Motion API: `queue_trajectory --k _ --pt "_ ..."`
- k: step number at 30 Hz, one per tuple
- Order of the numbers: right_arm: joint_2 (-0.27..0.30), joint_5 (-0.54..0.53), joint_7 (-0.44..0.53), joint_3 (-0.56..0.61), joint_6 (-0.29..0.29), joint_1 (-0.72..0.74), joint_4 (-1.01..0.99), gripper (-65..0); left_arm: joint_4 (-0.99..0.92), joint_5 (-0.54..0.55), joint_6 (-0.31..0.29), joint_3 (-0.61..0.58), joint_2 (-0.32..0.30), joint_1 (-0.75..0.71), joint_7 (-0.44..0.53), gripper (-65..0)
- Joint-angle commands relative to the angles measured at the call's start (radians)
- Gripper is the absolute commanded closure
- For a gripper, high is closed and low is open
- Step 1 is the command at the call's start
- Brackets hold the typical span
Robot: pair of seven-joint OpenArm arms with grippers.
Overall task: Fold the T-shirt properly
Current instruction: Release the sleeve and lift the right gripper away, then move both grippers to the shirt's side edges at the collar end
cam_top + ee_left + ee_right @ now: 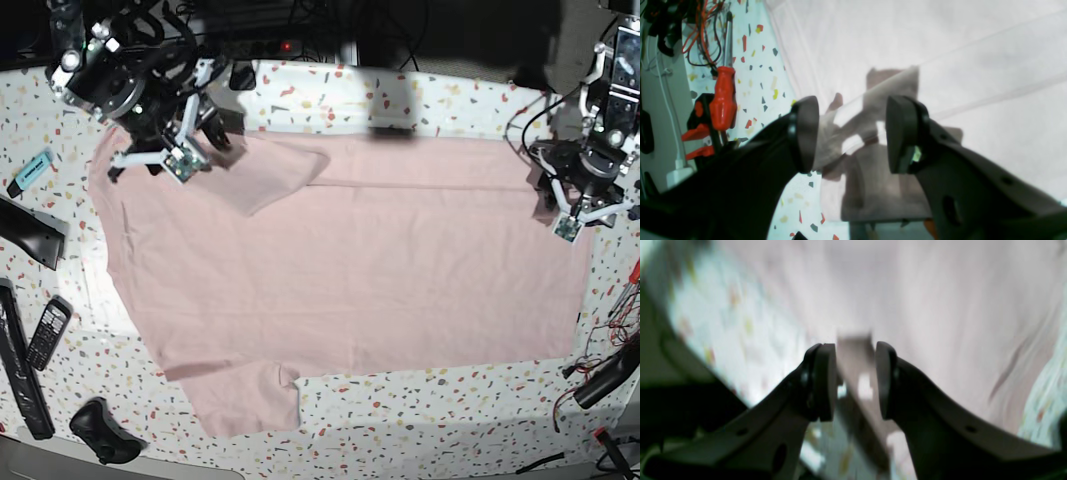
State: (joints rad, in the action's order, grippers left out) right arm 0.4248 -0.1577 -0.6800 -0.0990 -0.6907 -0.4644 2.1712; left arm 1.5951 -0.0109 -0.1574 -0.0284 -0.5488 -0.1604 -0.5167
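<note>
- The right end effector (pixel 200 135), at the left of the base view, hovers over the far sleeve of the T-shirt (pixel 360 270), jaws parted with only air between them; that sleeve lies turned in over the body.
- The T-shirt lies spread plain side up across the speckled table (pixel 450 400), its near sleeve (pixel 245 395) not yet turned in.
- The left end effector (pixel 572 205) hangs partly open above the hem corner, empty.
- Judged step: sleeve tucking, early in the fold. Next calls for reaching the near sleeve, pinching its edge cleanly and laying it inward without dragging the body.
</note>
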Motion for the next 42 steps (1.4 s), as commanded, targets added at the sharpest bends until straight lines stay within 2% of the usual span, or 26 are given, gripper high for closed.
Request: queue_trajectory --k 1,4,6,9,12,16,26,28,29,30,33,35,38,42 --pt "0.006 -0.009 0.026 -0.022 0.051 0.008 0.014 -19.6 0.018 -0.006 0.013 0.009 -0.017 0.012 0.029 -30.7" --pt "-0.001 -0.020 0.024 -0.079 0.195 0.049 -0.010 -19.6 0.018 -0.005 0.014 0.009 -0.017 0.021 0.087 -30.7" --pt "-0.001 -0.079 0.011 -0.123 0.237 0.088 -0.050 -19.6 0.018 0.026 0.014 0.009 -0.017 0.046 0.098 -30.7" --pt "-0.001 -0.167 -0.019 -0.174 0.238 0.160 -0.145 -19.6 0.017 0.095 0.011 0.009 -0.017 0.113 0.090 -30.7" --pt "-0.001 -0.192 -0.040 -0.189 0.237 0.243 -0.256 -19.6 0.016 0.137 0.004 0.009 -0.014 0.193 0.078 -30.7" --pt "-0.001 -0.225 -0.056 -0.189 0.237 0.356 -0.380 -19.6 -0.018 0.188 -0.042 0.009 -0.014 0.299 0.071 -30.7" --pt "-0.001 -0.247 -0.076 -0.189 0.236 0.547 -0.592 -19.6 -0.444 0.340 -0.143 0.009 -0.014 0.617 0.071 -30.6" --pt "-0.001 -0.247 -0.085 -0.189 0.236 0.560 -0.610 -19.5 -0.524 0.383 -0.172 0.009 -0.014 0.650 0.066 -27.6" --pt "-0.001 -0.247 -0.090 -0.189 0.235 0.562 -0.610 -19.5 -0.558 0.401 -0.176 0.009 -0.014 0.659 0.060 -23.8" --pt "-0.001 -0.247 -0.092 -0.189 0.234 0.562 -0.610 -19.0 -0.585 0.418 -0.176 0.009 -0.014 0.660 0.052 -18.4" --pt "-0.001 -0.259 -0.112 -0.189 0.226 0.561 -0.594 -9.3 -0.607 0.435 -0.176 0.009 -0.016 0.642 -0.004 0.0" --pt "-0.001 -0.307 -0.153 -0.189 0.151 0.561 -0.554 -2.7 -0.568 0.436 -0.176 0.009 -0.027 0.613 -0.026 0.0" --pt "-0.001 -0.361 -0.232 -0.190 0.148 0.529 -0.465 0.0 -0.438 0.448 -0.161 0.009 -0.064 0.525 -0.060 0.0" --pt "-0.002 -0.381 -0.233 -0.205 0.149 0.405 -0.359 0.0 -0.249 0.422 -0.059 0.016 -0.106 0.356 -0.068 0.0"
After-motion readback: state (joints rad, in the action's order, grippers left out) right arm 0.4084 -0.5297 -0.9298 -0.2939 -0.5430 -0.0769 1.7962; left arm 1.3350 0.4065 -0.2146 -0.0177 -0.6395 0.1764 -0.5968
